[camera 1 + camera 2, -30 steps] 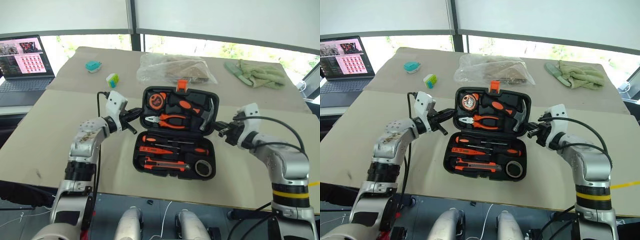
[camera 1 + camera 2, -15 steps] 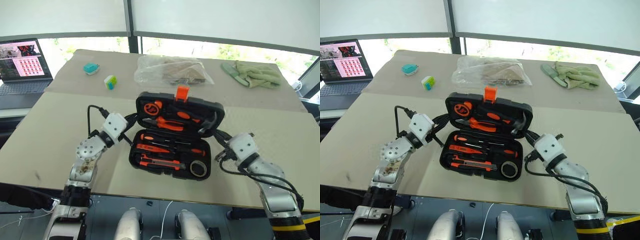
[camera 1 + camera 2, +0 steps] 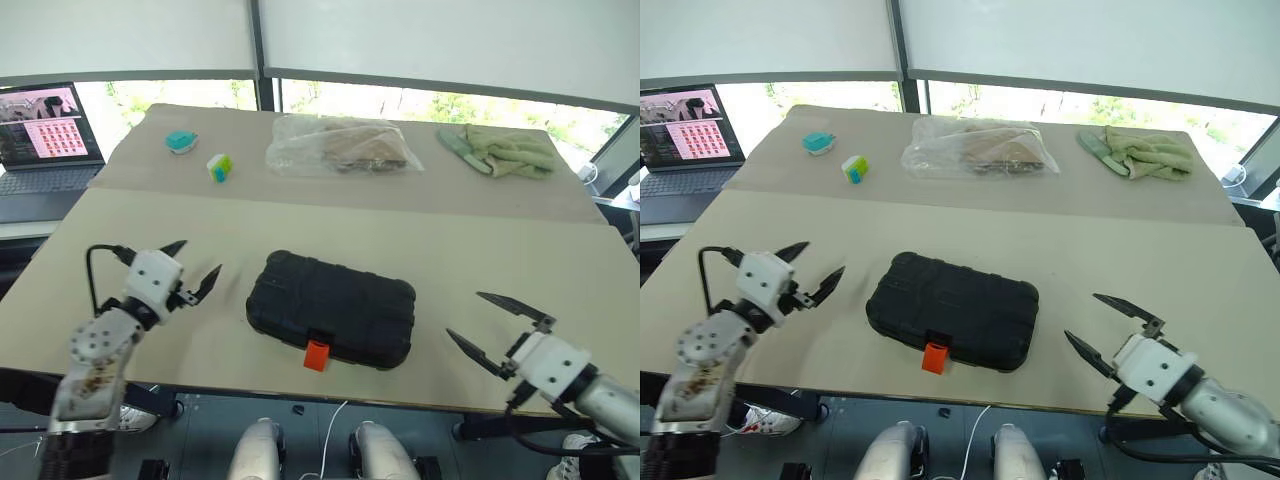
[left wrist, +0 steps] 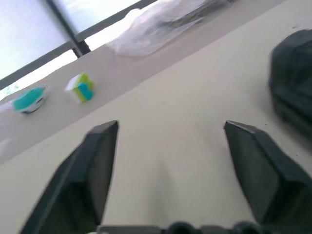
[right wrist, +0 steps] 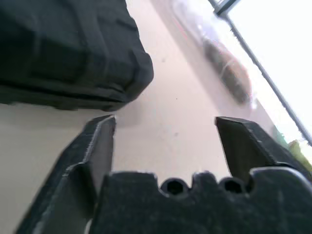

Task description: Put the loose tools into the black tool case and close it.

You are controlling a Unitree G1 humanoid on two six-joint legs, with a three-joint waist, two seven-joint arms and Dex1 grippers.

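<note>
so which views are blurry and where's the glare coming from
Left wrist view: the teal gadget and clear bag are soft, the black tool case smeared. Right wrist view: the window is blown out white. Head views: sharp, bright windows behind the table.

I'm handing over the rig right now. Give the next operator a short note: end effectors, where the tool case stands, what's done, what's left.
Left end effector: open, empty, off the left end of the case.
Right end effector: open, empty, off the right end of the case.
Black tool case: lid down, lying flat on the table between the two arms, orange latch at the near edge.
Done: no loose tools lie on the table; the case is shut.
Left: I cannot tell whether the latch is snapped; check it.
</note>
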